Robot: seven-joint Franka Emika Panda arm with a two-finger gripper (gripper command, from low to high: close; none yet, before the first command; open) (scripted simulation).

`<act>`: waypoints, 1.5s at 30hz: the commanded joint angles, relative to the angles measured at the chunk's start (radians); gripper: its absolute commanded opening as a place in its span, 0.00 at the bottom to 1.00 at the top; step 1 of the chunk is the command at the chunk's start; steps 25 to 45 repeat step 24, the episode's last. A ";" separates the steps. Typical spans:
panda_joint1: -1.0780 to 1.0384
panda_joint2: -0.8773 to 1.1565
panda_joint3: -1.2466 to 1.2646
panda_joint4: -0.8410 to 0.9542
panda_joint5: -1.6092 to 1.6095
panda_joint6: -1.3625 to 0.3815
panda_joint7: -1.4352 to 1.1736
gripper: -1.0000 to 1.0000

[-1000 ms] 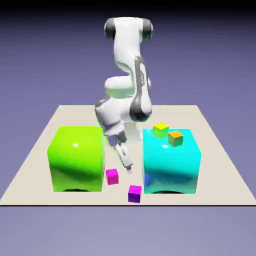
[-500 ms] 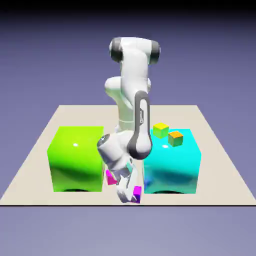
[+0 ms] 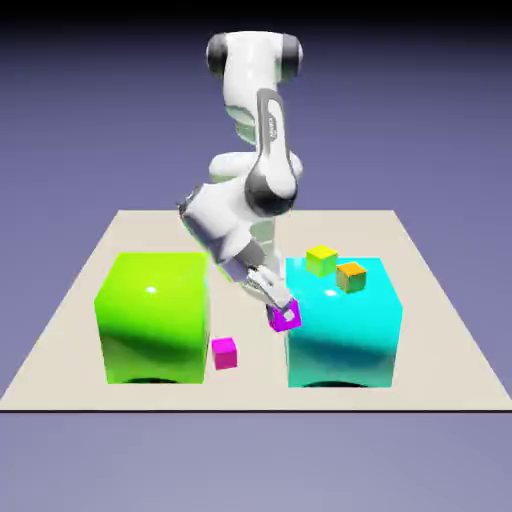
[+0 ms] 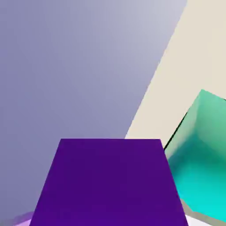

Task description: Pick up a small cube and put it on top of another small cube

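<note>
Gripper (image 3: 280, 309) clamped on purple cube (image 3: 285, 317), held above the table (image 3: 440, 330).
Four small matte cubes; two big glossy blocks, green (image 3: 152, 315) and cyan (image 3: 345, 330).

I'm seeing the small cube (image 3: 285, 317) hanging clear of the table, tilted on a corner rather than sitting square. It's showing deep purple-violet sides and a lighter magenta-tinted face. In the exterior view it's sitting just against the upper left corner of the big cyan block, above and to the right of the pink-magenta small cube. In the hand view it's filling the lower middle (image 4: 110, 185) as a flat dark-purple face.
</note>
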 commanded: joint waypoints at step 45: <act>-0.085 -0.303 0.337 -0.104 -0.475 -0.449 0.197 1.00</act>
